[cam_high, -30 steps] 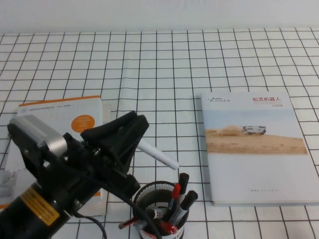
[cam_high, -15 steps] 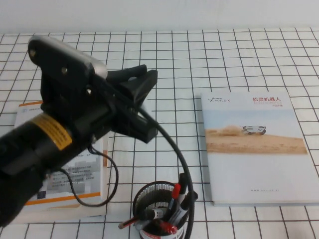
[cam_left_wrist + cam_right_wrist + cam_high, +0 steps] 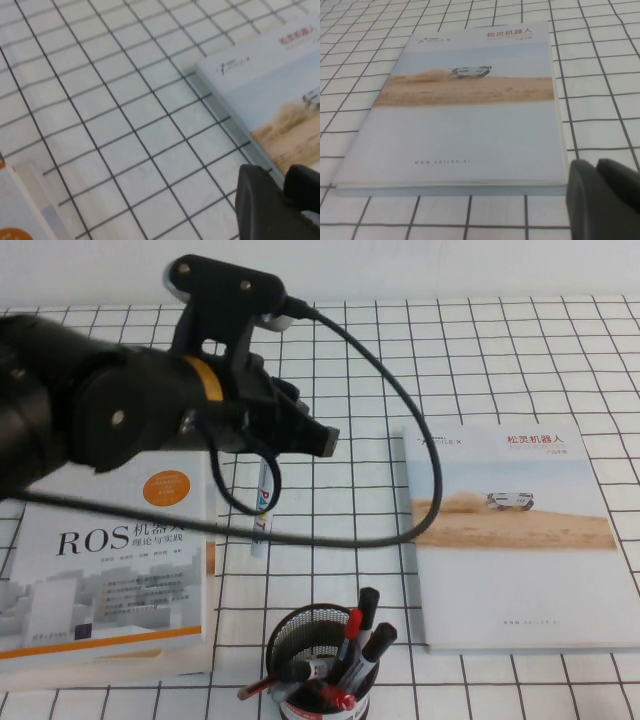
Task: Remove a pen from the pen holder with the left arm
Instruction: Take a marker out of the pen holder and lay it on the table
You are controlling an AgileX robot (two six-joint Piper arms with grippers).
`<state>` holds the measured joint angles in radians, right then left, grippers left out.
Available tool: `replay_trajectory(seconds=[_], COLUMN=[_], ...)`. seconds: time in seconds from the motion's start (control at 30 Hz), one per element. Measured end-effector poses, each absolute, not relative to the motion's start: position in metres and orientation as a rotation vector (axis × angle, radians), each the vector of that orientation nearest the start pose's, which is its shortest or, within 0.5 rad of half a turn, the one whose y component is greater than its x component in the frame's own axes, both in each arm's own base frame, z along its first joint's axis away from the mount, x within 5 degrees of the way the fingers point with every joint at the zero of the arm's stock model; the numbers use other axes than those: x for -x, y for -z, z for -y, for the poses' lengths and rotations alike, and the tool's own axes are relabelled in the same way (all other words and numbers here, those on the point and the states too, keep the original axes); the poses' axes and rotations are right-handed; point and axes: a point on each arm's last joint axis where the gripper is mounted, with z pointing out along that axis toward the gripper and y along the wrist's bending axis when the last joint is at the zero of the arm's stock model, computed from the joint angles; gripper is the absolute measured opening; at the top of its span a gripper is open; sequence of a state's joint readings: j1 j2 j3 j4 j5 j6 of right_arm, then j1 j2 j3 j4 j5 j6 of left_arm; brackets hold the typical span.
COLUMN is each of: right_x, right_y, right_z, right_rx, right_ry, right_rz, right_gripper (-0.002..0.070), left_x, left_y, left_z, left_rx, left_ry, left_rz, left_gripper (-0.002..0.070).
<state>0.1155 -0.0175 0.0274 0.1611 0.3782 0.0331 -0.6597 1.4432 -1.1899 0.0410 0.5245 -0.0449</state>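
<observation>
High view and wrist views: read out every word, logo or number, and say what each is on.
"ROS" and "机器人": cover of the book on the left.
"松灵机器人": red, on the brochure on the right.
"WWW.AGILEX.AI": low on the brochure's cover.
Book's smaller print, brochure's logo, pen label: too small to read.
Left hand, holding the pen between book and brochure, and right hand, by the brochure's corner: no text.

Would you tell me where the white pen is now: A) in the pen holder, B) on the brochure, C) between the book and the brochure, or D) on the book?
C: the white pen shows between the book and the brochure, by the left gripper and outside the pen holder; the right gripper is near the brochure's corner.
</observation>
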Motion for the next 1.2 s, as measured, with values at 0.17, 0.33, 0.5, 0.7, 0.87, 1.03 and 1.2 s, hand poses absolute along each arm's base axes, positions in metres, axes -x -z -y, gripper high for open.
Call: replay_trajectory(seconds=[0.17,0.33,0.5,0.7,0.87,1.03,1.2], right_x=[-0.051,-0.051,-0.051,-0.051,-0.051,-0.051,-0.051], right_y=[-0.171,-0.171,-0.171,-0.171,-0.171,-0.171,-0.171], right_z=[-0.011,-0.011,-0.011,-0.011,-0.011,-0.011,-0.011], right_rx=[-0.022,-0.022,-0.022,-0.022,-0.022,-0.022,-0.022], right_ry=[-0.261,-0.261,-0.261,-0.261,-0.261,-0.261,-0.261], right_rz=[-1.875,-1.875,-1.875,-1.875,-1.875,-1.875,-1.875], right_gripper=[-0.0012,-0.0012,-0.0012,-0.0012,-0.0013,-0.0013,-0.0012], left_x=[-0.286,-0.321,-0.349,-0.375,-0.393,-0.409,-0.420], left_y=[-0.326,-0.309,-0.293,-0.267,-0.242,-0.220,-0.208], left_z=[0.216,0.221,0.211,0.201,0.199,0.201,0.201], left_rx=[-0.759,-0.704,-0.599,-0.534,-0.489,-0.465,-0.437], left_ry=[0.255,0.248,0.323,0.335,0.350,0.353,0.365], left_rz=[-2.375,-2.550,-2.667,-2.759,-2.808,-2.826,-2.831], left_gripper=[0.0070,0.0070,0.0070,0.0070,0.0070,0.0070,0.0070])
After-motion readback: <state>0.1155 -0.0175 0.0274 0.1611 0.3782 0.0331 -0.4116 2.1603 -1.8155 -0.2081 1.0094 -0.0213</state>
